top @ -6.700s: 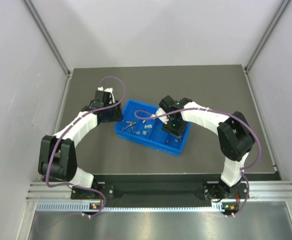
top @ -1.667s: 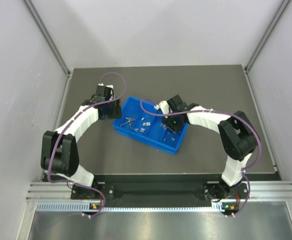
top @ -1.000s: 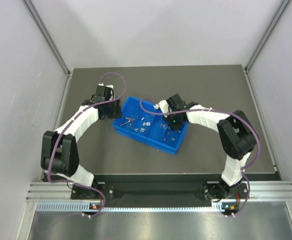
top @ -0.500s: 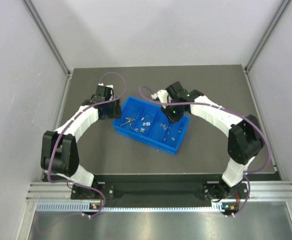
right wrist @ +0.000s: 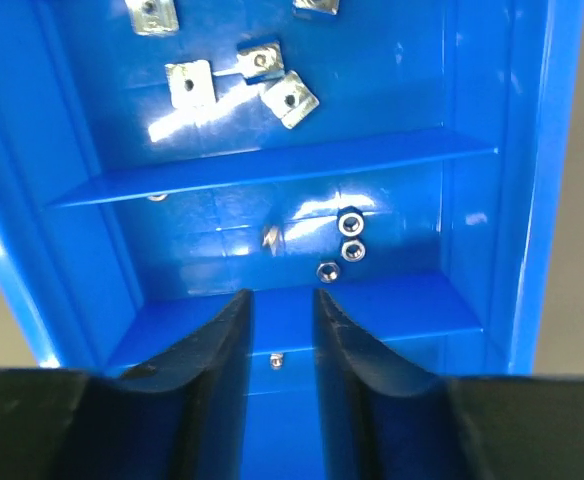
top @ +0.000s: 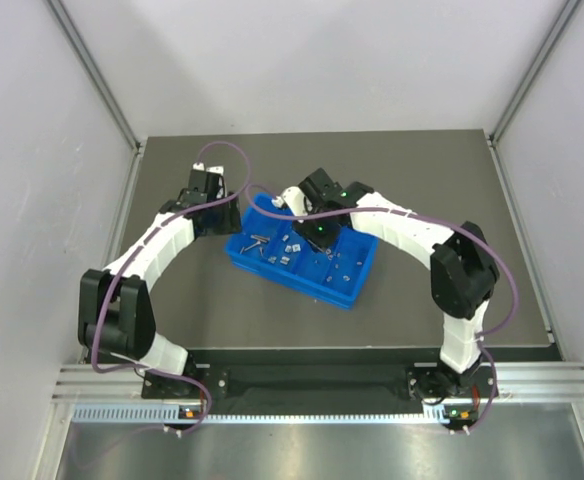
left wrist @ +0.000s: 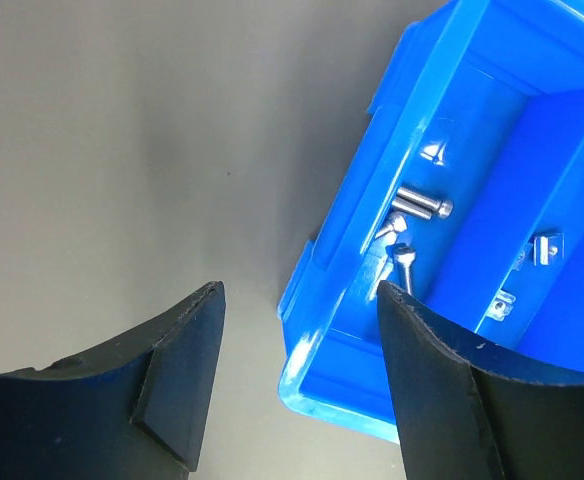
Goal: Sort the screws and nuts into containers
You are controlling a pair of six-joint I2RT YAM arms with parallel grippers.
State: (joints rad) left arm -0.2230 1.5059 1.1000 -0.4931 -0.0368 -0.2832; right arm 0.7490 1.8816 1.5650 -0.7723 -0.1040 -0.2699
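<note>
From above: the blue tray sits on the bench. Left wrist — left claw spread wide at the tray's end, screws inside. Right wrist — right claw slightly apart, pinching nothing, nuts just past its tips.

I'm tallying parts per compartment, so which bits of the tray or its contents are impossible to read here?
- Top view: the right gripper covers the blue tray's middle; the parts beside it are too small to count.
- Right wrist view: its fingers hide most of the nearest compartment; one speck there is unidentifiable.
- Left wrist view: the frame edge cuts the tray off.
</note>
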